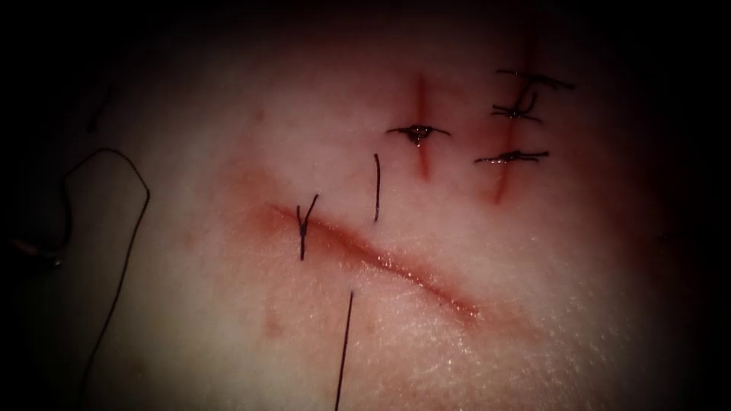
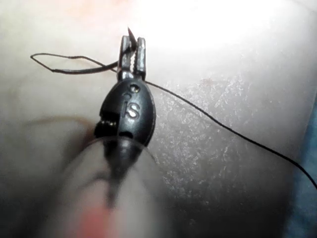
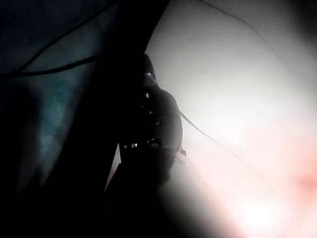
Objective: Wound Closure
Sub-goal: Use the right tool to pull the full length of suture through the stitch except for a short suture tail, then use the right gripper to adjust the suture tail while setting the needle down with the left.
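Tissue [image 1: 533,304] carries loose thread [image 1: 114,289], knotted stitches [image 1: 512,157].

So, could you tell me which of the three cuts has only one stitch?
The short middle cut: one dark knot; the long cut has more thread.

My endoscope looks down from above and in front onto the tissue [image 1: 426,320] and its cut [image 1: 381,259], at a middling distance. My left wrist camera sights along its shaft, very close behind the left pincer [image 2: 133,49], facing the tissue surface. My right wrist camera sits equally close behind the right tool [image 3: 153,129], which seems backlit and dark. All three views share the tissue and loose thread [image 1: 122,251].
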You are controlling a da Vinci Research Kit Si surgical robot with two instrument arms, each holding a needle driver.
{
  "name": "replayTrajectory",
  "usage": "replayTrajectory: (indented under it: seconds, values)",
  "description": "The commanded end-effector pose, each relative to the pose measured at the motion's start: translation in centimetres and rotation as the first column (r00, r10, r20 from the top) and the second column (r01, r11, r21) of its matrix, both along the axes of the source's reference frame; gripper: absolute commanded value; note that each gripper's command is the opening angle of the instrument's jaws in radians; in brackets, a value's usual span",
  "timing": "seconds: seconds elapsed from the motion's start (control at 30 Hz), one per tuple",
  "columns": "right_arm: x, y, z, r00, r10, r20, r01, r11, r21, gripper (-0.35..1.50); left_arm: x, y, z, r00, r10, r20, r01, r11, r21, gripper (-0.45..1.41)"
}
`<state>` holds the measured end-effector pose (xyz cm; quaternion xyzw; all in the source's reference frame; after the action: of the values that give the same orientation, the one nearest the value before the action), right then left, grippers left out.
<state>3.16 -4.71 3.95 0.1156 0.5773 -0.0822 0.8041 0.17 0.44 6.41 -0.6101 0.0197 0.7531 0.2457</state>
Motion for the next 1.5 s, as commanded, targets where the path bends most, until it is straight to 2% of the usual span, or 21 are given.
replayTrajectory:
  seconds: [0.03, 0.07, 0.17, 0.27, 0.4, 0.47, 0.5, 0.57, 0.6, 0.63, 0.7, 0.77, 0.83, 0.87, 1.03, 1.07, 1.17, 1.2, 1.27, 1.4, 1.5]
  values:
    - [0.06, 0.01, 0.07, 1.000, 0.015, 0.005, -0.015, 1.000, 0.007, 1.40, -0.05, -0.05, 0.06, 1.000, 0.001, 0.000, -0.001, 1.000, 0.003, -0.45]
    - [0.03, 0.04, 0.11, 0.999, 0.029, 0.017, -0.030, 0.999, 0.027, 1.46, -0.05, -0.05, 0.06, 1.000, 0.001, 0.000, -0.001, 1.000, 0.003, -0.45]
    - [-0.23, 0.20, 0.23, 0.995, 0.075, 0.058, -0.081, 0.992, 0.096, 1.46, -0.05, -0.04, 0.05, 1.000, 0.002, 0.000, -0.002, 1.000, 0.003, -0.45]
    - [-0.58, 0.46, 0.35, 0.984, 0.144, 0.103, -0.153, 0.985, 0.081, 1.48, -0.05, -0.03, 0.06, 1.000, 0.002, 0.000, -0.002, 1.000, 0.004, -0.45]
    - [-1.08, 0.89, 0.46, 0.985, 0.148, 0.093, -0.145, 0.989, -0.033, 1.48, -0.05, -0.03, 0.07, 1.000, 0.001, 0.000, -0.001, 1.000, 0.004, -0.45]
    - [-1.32, 1.14, 0.51, 0.973, 0.193, 0.130, -0.184, 0.980, -0.076, 1.48, -0.05, -0.02, 0.07, 1.000, 0.001, 0.000, -0.001, 1.000, 0.004, -0.45]
    - [-1.50, 1.38, 0.56, 0.956, 0.238, 0.173, -0.228, 0.970, -0.080, 1.48, -0.06, -0.02, 0.07, 1.000, 0.000, -0.001, 0.000, 1.000, 0.004, -0.45]
    - [-1.56, 1.49, 0.59, 0.948, 0.254, 0.190, -0.244, 0.967, -0.075, 1.48, -0.06, -0.03, 0.07, 1.000, 0.000, -0.001, 0.000, 1.000, 0.004, -0.45]
    - [-1.65, 1.71, 0.65, 0.928, 0.292, 0.233, -0.289, 0.956, -0.048, 1.36, -0.07, -0.02, 0.07, 1.000, 0.001, 0.001, -0.001, 1.000, 0.004, -0.45]
    - [-1.65, 1.71, 0.65, 0.928, 0.292, 0.233, -0.289, 0.956, -0.048, 1.36, -0.07, -0.02, 0.07, 1.000, 0.001, 0.001, -0.001, 1.000, 0.004, -0.45]
    - [-1.68, 1.87, 0.72, 0.884, 0.362, 0.297, -0.396, 0.916, 0.061, 1.26, -0.08, -0.02, 0.08, 1.000, 0.001, 0.001, -0.001, 1.000, 0.004, -0.45]
    - [-1.65, 2.03, 0.81, 0.819, 0.462, 0.340, -0.534, 0.830, 0.160, 1.24, -0.08, -0.03, 0.09, 1.000, 0.003, 0.003, -0.003, 1.000, 0.002, -0.45]
    - [-1.60, 2.15, 0.88, 0.763, 0.524, 0.379, -0.628, 0.741, 0.240, 1.33, -0.08, -0.03, 0.09, 1.000, 0.002, 0.004, -0.002, 1.000, 0.001, -0.45]
    - [-1.57, 2.23, 0.93, 0.727, 0.547, 0.415, -0.679, 0.666, 0.309, 1.33, -0.08, -0.04, 0.10, 1.000, 0.002, 0.003, -0.002, 1.000, 0.001, -0.45]
    - [-1.41, 2.54, 1.14, 0.611, 0.555, 0.565, -0.788, 0.362, 0.498, 1.26, -0.09, -0.05, 0.11, 1.000, 0.001, 0.007, -0.001, 1.000, 0.004, -0.45]
    - [-1.34, 2.66, 1.25, 0.576, 0.552, 0.603, -0.807, 0.266, 0.527, 1.26, -0.10, -0.05, 0.11, 1.000, 0.001, 0.007, -0.001, 1.000, 0.004, -0.45]
    - [-1.24, 2.84, 1.43, 0.552, 0.541, 0.635, -0.803, 0.139, 0.579, 1.28, -0.12, -0.05, 0.12, 1.000, 0.002, 0.011, -0.003, 1.000, 0.003, -0.45]
    - [-1.19, 2.93, 1.54, 0.538, 0.535, 0.652, -0.797, 0.072, 0.599, 1.29, -0.15, -0.06, 0.13, 1.000, 0.004, 0.015, -0.004, 1.000, 0.001, -0.45]
    - [-1.13, 3.01, 1.67, 0.544, 0.508, 0.667, -0.774, -0.003, 0.634, 1.29, -0.18, -0.06, 0.14, 1.000, 0.009, 0.013, -0.009, 1.000, 0.002, -0.45]
    - [-1.02, 3.08, 1.89, 0.538, 0.464, 0.704, -0.778, -0.048, 0.626, 1.29, -0.21, -0.05, 0.18, 1.000, 0.010, 0.016, -0.010, 1.000, 0.007, -0.45]
    - [-0.95, 3.10, 2.03, 0.551, 0.410, 0.727, -0.770, -0.086, 0.632, 1.29, -0.21, -0.06, 0.20, 1.000, 0.009, 0.016, -0.009, 1.000, 0.005, -0.45]
